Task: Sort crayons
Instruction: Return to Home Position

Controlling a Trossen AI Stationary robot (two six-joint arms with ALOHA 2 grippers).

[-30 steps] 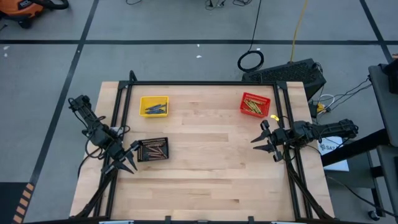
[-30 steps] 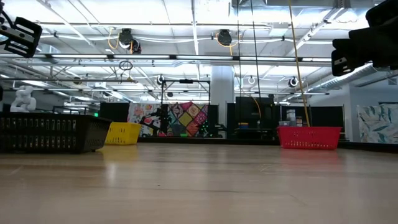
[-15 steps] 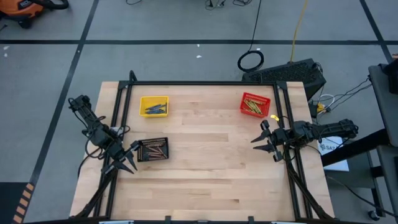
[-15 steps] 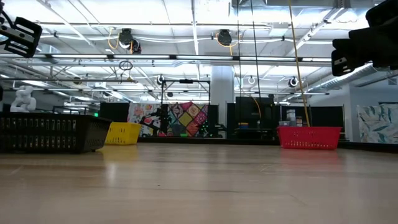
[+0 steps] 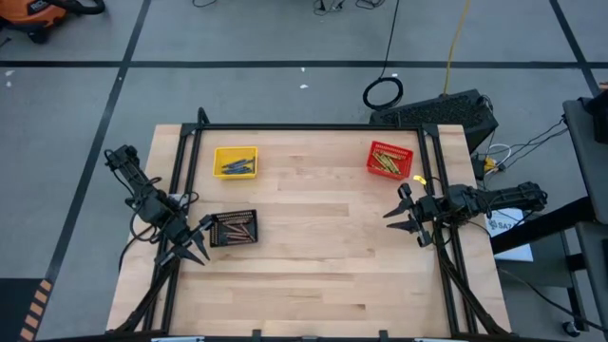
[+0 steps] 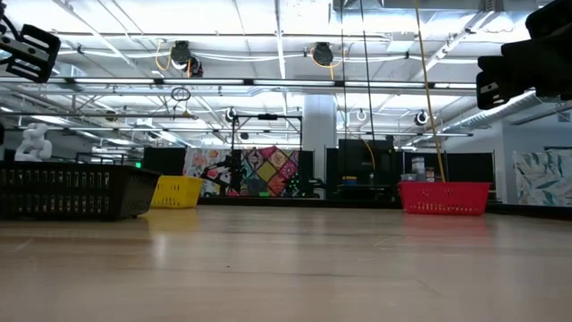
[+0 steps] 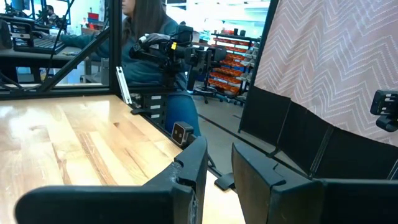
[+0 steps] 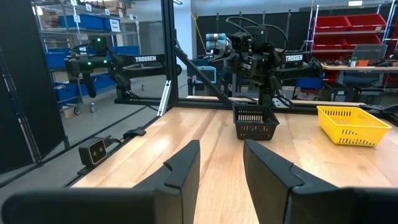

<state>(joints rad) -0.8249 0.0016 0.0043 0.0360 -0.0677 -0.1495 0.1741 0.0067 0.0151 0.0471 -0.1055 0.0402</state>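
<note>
By black basket, left gripper unmoved

High view: straight down on the whole desk. Low view: level at its 6 o'clock edge, facing 12. Wrist views look past the right claw toward 9 o'clock and the left claw toward about 5. All but the left wrist view show the black basket.

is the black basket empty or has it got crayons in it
Not empty. The high view shows brown crayons lying inside the black basket, which stands upright on the table.
</note>
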